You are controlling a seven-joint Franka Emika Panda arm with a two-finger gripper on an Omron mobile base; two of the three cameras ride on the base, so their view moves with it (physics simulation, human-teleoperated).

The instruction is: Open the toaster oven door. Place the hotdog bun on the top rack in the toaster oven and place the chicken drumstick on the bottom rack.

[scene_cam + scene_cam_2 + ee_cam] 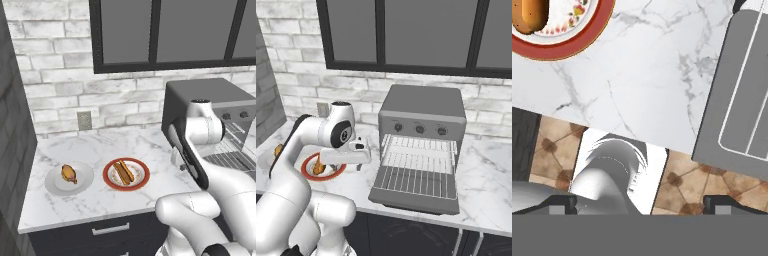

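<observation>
The toaster oven (421, 107) stands on the counter with its door (412, 202) folded down flat. The top rack (418, 149) shows in the cavity, and the bottom rack (416, 181) reaches out over the door. The hotdog bun (123, 172) lies on a red-rimmed plate (109, 183). The chicken drumstick (68, 173) rests on a grey plate (84, 181) further left. My gripper (639, 202) hangs open and empty above the bare counter, between the red plate (572, 45) and the door (712, 110). An end of the bun (529, 15) shows at the hand view's top left.
A brick wall with an outlet (84, 120) backs the counter, under a dark-framed window (421, 35). A dark wall (12, 150) closes the left end. The counter's front edge and the tiled floor (677, 182) lie just below the hand. My own arm (301, 145) covers part of both plates.
</observation>
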